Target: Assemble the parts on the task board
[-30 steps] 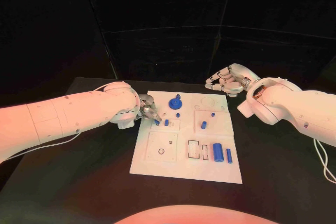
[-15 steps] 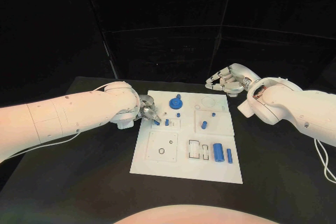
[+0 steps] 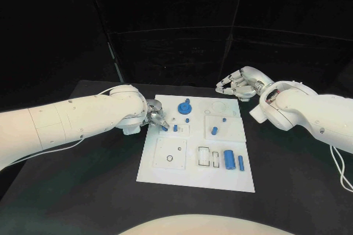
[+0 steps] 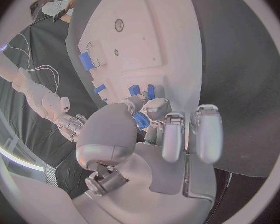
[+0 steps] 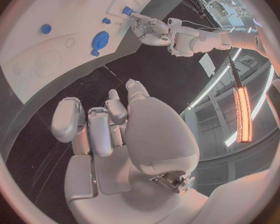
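Observation:
The white task board [image 3: 193, 179] lies in the middle of the black table. My left hand [image 3: 156, 116] sits at the board's left edge and pinches a small blue peg [image 3: 165, 127] between thumb and finger; the left wrist view shows that peg [image 4: 140, 120] between the fingertips. A second small peg [image 3: 175, 128] stands just beside it. A blue round part [image 3: 184, 110] stands near the far edge. My right hand [image 3: 239, 84] hovers past the board's far right corner, fingers curled in, holding nothing. In the right wrist view the left hand [image 5: 149, 27] shows by the board [image 5: 34, 45].
A thick blue cylinder [image 3: 229, 159] and a thin blue bar [image 3: 241, 163] lie in the board's near right part. Another blue piece [image 3: 213, 130] stands mid-board. Bare recesses [image 3: 206, 157] sit left of the cylinder. Black table surrounds the board.

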Controlling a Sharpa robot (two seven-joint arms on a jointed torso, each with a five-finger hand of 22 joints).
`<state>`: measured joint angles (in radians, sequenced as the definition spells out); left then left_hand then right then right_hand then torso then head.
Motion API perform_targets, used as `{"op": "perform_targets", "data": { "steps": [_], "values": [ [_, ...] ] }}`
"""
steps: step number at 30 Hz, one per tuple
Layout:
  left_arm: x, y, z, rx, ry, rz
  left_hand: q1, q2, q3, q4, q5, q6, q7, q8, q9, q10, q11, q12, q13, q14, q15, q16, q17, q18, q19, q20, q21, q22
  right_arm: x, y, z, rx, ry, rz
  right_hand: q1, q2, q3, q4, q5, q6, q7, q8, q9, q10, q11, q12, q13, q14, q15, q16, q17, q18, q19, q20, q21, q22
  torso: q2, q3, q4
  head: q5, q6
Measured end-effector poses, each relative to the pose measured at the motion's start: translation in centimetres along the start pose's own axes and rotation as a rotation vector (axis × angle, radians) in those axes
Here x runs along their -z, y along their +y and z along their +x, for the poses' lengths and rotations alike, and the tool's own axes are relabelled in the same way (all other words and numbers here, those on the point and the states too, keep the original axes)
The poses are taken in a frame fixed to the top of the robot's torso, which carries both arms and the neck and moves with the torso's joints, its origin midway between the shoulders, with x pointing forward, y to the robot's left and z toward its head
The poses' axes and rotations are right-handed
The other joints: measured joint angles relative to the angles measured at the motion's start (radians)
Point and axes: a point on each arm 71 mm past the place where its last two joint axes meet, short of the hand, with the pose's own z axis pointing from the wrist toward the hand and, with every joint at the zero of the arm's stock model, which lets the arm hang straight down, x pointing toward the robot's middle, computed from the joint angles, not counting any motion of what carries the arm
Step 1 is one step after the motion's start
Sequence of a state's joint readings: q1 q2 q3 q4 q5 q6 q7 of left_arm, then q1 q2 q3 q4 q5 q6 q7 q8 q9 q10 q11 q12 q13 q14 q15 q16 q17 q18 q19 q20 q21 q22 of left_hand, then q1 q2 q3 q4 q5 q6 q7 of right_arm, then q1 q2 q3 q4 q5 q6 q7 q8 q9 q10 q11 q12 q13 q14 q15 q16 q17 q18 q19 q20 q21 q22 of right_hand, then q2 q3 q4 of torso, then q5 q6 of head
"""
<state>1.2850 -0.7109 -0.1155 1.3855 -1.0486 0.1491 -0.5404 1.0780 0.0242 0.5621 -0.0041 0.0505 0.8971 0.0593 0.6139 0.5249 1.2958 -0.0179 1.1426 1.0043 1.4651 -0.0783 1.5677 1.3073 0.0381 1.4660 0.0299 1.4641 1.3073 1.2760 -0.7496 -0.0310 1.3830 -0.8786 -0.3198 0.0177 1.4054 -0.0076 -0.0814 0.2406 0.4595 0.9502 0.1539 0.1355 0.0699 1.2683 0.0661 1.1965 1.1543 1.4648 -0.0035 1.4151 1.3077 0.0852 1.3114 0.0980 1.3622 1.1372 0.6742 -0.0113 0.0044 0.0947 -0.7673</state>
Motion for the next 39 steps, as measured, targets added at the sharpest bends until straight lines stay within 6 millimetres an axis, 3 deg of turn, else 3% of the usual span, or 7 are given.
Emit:
{"op": "perform_targets", "data": {
  "steps": [7,14,17,20,39],
  "values": [
    [-0.07,-0.07,0.00,-0.006,0.005,-0.002,-0.012,-0.010,0.007,0.004,0.000,0.009,-0.006,0.007,-0.002,0.006,-0.005,0.008,0.006,0.000,0.000,0.000,0.000,0.000,0.000,0.000,0.000,0.000,0.07,-0.05,-0.07,0.000,-0.002,0.001,0.000,0.000,0.000,0.000,0.000,0.000,0.000,0.004,0.000,0.000,0.000,0.000,0.002,0.000,0.000,0.000,0.000,0.000,0.000,0.000,0.000,0.000,0.000,0.0004,-0.0012,-0.001,0.000],
    [-0.17,-0.26,0.10,-0.013,0.010,-0.004,-0.040,-0.035,0.036,-0.029,0.000,0.020,-0.013,0.015,0.001,0.015,-0.007,0.015,0.015,0.000,0.000,0.000,0.000,0.000,0.000,0.000,0.005,0.000,0.08,-0.01,-0.05,0.000,-0.001,-0.001,0.000,0.000,0.000,0.000,0.000,0.000,0.000,0.004,0.000,0.000,0.000,0.000,0.002,0.000,0.000,0.000,0.000,0.000,0.000,0.000,0.000,0.000,-0.001,0.0010,-0.0012,-0.003,-0.001],
    [-0.22,-0.30,0.11,-0.015,0.011,-0.006,-0.066,-0.050,0.052,-0.061,0.000,0.028,-0.020,0.022,0.001,0.020,-0.012,0.019,0.018,0.000,0.000,0.000,0.000,0.000,0.000,0.000,0.006,0.000,0.09,0.00,-0.04,0.000,-0.001,-0.001,0.000,0.000,0.000,0.000,0.000,0.000,0.000,0.004,0.000,0.000,0.000,0.000,0.002,0.000,0.000,0.000,0.000,0.000,0.000,0.000,0.000,0.000,-0.001,0.0009,-0.0012,-0.003,0.000],
    [-0.26,-0.36,0.13,-0.016,0.012,-0.009,-0.084,-0.055,0.044,-0.066,0.000,0.034,-0.020,0.023,0.000,0.022,-0.014,0.020,0.022,0.002,-0.002,0.000,0.000,0.000,0.000,0.000,0.008,0.000,0.09,0.01,-0.03,0.000,-0.001,-0.001,0.000,0.000,0.000,0.000,0.000,0.000,0.000,0.004,0.000,0.000,0.000,0.000,0.002,0.000,0.000,0.000,0.000,0.000,0.000,0.000,0.000,0.000,-0.001,0.0007,-0.0009,-0.001,0.000],
    [-0.65,-0.45,0.41,-0.018,0.020,-0.024,-0.132,-0.051,-0.088,0.002,0.004,0.054,-0.026,0.027,-0.015,0.030,-0.016,0.035,0.037,0.000,-0.007,0.000,0.000,0.000,0.000,-0.007,0.016,0.000,0.03,0.08,0.04,-0.001,0.000,-0.003,0.000,0.000,-0.003,0.003,0.000,0.000,0.000,0.004,0.000,0.000,0.000,0.000,0.002,0.000,0.000,0.000,0.000,0.000,0.000,0.000,0.000,0.000,-0.001,0.0001,0.0004,-0.003,0.000]
  ]
}}
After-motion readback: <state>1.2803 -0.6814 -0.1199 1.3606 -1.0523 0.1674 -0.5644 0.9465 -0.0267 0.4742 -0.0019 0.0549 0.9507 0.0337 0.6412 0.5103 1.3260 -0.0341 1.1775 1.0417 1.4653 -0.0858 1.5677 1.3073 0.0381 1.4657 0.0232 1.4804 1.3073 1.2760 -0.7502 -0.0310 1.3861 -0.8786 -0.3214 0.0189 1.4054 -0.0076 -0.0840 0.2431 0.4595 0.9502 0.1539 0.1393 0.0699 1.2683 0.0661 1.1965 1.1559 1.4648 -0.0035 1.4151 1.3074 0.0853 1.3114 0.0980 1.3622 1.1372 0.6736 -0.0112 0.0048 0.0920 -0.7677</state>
